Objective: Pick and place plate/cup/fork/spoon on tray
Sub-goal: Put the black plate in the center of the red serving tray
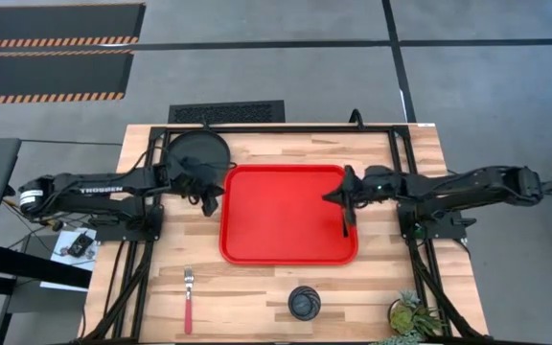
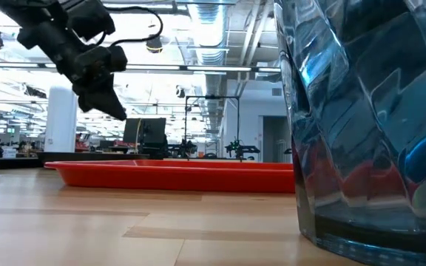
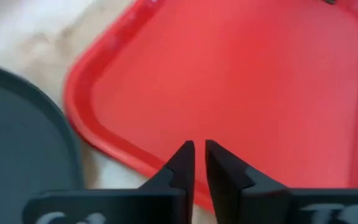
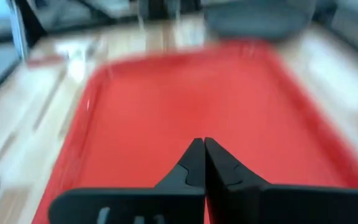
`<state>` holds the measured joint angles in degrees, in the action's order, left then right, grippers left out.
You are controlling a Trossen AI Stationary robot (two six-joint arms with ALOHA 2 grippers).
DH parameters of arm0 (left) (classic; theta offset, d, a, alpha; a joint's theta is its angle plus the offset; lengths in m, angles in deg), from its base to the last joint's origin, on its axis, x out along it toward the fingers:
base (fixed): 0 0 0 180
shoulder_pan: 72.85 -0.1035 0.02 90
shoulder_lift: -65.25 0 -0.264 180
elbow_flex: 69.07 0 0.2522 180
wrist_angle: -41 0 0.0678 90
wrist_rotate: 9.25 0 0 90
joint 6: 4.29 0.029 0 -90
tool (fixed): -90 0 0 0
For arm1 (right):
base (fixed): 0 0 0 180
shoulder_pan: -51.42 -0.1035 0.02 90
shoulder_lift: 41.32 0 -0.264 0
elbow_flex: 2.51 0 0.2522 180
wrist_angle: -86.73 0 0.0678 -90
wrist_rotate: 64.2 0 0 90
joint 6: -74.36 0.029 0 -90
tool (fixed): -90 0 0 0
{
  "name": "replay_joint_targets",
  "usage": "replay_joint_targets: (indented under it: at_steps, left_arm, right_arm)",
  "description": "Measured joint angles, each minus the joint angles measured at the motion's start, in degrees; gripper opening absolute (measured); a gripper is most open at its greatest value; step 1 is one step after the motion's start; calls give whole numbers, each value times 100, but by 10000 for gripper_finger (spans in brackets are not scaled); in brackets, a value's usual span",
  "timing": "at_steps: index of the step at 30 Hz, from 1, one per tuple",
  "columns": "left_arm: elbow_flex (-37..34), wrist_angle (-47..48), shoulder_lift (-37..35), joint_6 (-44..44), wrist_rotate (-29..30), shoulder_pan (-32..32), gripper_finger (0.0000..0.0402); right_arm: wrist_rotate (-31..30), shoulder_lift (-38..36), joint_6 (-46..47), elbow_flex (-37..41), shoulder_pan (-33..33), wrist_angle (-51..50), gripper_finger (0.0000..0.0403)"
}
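Note:
The red tray (image 1: 286, 213) lies mid-table. The black plate (image 1: 197, 151) lies flat on the wood beyond the tray's far left corner and also shows in the left wrist view (image 3: 23, 143). My left gripper (image 1: 217, 195) hovers over the tray's left rim (image 3: 104, 134), beside the plate; its fingers (image 3: 199, 149) stand almost together and hold nothing. My right gripper (image 1: 330, 197) hovers over the tray's right part, shut and empty (image 4: 199, 146). The dark spoon (image 1: 345, 222) lies on the tray by its right rim. The fork (image 1: 189, 299) and the cup (image 1: 304, 303) rest on the table near the front edge.
A small potted plant (image 1: 408, 316) stands at the near right corner. A blue-tinted glassy vessel (image 2: 368, 118) fills the low view's right side. Black frame rails (image 1: 132, 278) run along both table sides. The bare red floor (image 1: 276, 206) takes up the tray's middle.

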<state>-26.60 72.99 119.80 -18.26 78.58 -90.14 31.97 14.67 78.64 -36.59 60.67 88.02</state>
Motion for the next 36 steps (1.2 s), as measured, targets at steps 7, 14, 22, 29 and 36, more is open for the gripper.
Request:
replay_joint_targets:
  at_steps: [7,14,22,29,36]
  left_arm:
    - [388,1024,174,174,803,-98,90]
    - [435,1544,800,180,1218,-93,142]
    - [407,1467,1585,170,1880,-91,148]
    - [402,1303,2139,363,2349,-149,123]
    - [398,1178,2349,772,2387,-337,33]
  right_arm:
    - [254,315,-478,175,271,1005,9]
    - [-30,632,-279,276,270,898,12]
    - [-68,695,-473,274,-19,920,13]
    - [-323,704,-483,274,-17,942,15]
    - [-334,706,-497,274,-17,937,14]
